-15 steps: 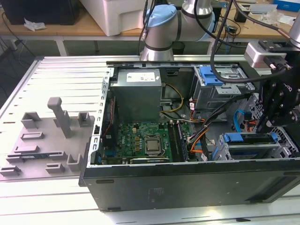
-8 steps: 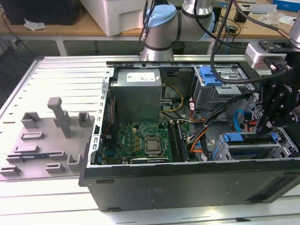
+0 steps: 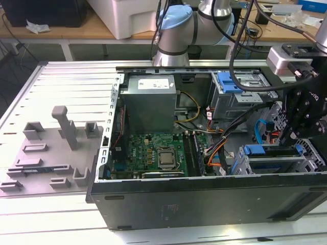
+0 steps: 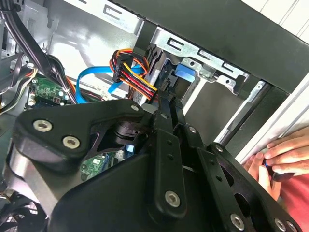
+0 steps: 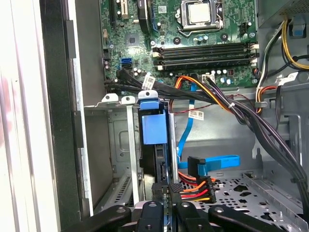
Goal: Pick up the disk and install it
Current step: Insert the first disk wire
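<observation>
The disk point(image 5: 153, 126) stands on edge inside the grey drive cage point(image 5: 120, 145) at the front corner of the open computer case, its blue bracket tab facing the motherboard. In the exterior view, the disk point(image 3: 268, 150) appears as a blue strip in the cage on that view's right. My gripper point(image 3: 297, 139) reaches down onto it from above. In both wrist views the black fingers point(image 5: 150, 212) sit close on either side of the disk's edge, so the gripper point(image 5: 166, 208) is shut on it. The second wrist view shows the gripper point(image 4: 169, 104) against the disk point(image 4: 184, 76).
An orange, red and black power plug point(image 5: 193, 191) and a blue data cable point(image 5: 217, 162) lie beside the cage. The motherboard point(image 3: 158, 153), power supply point(image 3: 149, 102) and a second cage with a blue latch point(image 3: 228, 81) fill the case. A person's hand point(image 4: 285, 154) rests outside the case wall.
</observation>
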Available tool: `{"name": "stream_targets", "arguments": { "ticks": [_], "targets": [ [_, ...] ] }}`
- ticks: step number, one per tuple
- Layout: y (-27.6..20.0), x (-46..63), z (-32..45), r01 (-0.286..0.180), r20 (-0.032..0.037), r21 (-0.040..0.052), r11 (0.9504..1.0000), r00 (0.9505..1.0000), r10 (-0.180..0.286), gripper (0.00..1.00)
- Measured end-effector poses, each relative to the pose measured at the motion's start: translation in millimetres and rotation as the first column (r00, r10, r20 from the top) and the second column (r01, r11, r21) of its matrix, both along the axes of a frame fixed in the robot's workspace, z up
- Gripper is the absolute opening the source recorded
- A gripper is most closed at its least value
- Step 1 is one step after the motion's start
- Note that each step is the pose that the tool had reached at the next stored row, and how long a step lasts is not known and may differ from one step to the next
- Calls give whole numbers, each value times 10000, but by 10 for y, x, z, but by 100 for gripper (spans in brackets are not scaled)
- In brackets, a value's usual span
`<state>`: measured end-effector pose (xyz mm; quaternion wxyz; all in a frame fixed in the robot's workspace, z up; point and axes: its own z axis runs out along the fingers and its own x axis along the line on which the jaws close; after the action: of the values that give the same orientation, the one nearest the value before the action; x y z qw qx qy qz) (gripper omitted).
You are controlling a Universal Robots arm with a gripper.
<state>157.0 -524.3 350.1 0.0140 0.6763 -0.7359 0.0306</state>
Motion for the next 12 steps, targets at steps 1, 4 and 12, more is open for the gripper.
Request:
{"name": "stream_targets", "arguments": {
  "ticks": [1,4,12],
  "targets": [
    [0,0,-1,-38,0,1,10000,10000,38,16],
    [0,0,-3,-186,0,1,9998,9998,186,16],
    [9,0,-6,-398,0,-2,9992,9992,398,16]
  ]
}}
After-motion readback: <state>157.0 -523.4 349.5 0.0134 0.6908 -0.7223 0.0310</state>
